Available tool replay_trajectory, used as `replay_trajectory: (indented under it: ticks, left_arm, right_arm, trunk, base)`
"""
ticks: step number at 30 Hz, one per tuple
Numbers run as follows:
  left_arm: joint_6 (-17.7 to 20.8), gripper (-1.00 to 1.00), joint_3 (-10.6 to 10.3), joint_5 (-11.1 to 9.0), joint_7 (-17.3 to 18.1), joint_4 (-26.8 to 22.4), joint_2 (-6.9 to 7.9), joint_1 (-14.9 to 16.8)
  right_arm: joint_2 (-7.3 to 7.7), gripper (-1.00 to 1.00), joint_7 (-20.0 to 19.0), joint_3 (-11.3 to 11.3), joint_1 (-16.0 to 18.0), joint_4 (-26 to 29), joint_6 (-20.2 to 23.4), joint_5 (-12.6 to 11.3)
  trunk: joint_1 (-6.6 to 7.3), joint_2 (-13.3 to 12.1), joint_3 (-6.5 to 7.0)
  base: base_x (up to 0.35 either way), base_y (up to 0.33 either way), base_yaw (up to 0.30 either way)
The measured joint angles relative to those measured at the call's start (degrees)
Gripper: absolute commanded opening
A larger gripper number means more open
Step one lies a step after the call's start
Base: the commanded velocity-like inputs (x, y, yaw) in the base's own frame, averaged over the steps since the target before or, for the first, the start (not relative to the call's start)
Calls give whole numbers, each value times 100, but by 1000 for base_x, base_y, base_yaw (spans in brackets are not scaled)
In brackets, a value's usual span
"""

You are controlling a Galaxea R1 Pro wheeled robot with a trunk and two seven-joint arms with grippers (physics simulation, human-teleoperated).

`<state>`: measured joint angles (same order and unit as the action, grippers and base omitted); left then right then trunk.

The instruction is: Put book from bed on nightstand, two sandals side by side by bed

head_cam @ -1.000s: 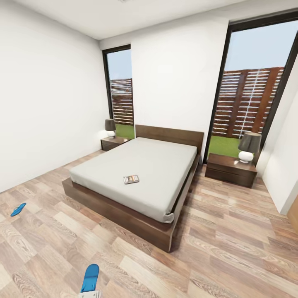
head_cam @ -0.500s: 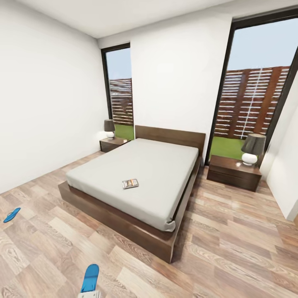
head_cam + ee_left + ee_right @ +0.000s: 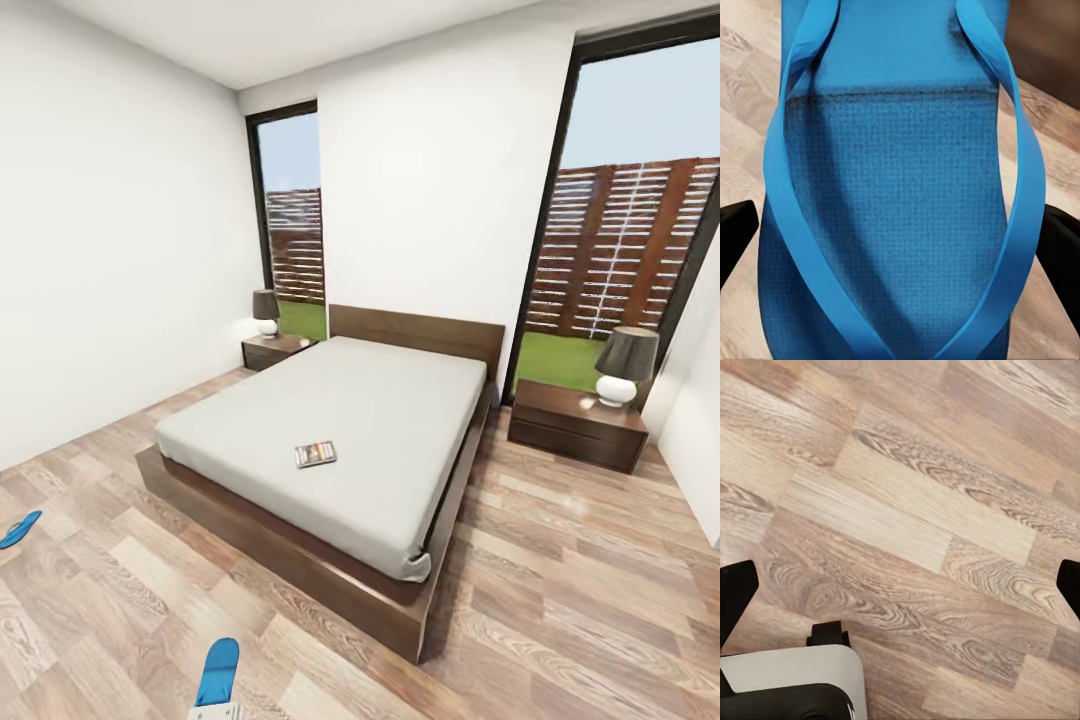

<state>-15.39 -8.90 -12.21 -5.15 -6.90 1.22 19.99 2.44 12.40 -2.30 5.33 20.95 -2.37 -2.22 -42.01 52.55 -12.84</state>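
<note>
- Gripping one sandal (image 3: 892,195), the left claw (image 3: 896,247) holds it between dark tips; right claw (image 3: 900,592) spread wide over bare floor (image 3: 915,487).
- Risk: the sandal could twist loose while driving.
- Head view adds the other sandal (image 3: 18,529) far left, book (image 3: 316,454) on bed (image 3: 340,420), nightstand (image 3: 576,425) right.

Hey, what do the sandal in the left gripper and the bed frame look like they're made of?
The sandal looks like matte blue foam or rubber: its footbed has a fine woven-looking texture, with smooth straps. The bed frame looks like dark-brown wood with faint grain, satin rather than glossy. Both are simulator renders, so this is a guess.
</note>
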Motion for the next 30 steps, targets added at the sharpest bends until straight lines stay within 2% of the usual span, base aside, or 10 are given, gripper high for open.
replay_trajectory:
  ticks: [11, 30]
  left_arm:
    - [0, -100, 0, 0, 0, 1, 0, -1]
    - [0, -100, -1, 0, 0, -3, 1, -1]
  right_arm:
    - [0, 100, 1, 0, 1, -1, -1, 0]
    - [0, 100, 0, 0, 1, -2, -1, 0]
  trunk:
    - [-1, -1, 0]
    - [-2, 0, 0]
  base:
    - [128, 0, 152]
    - [13, 0, 268]
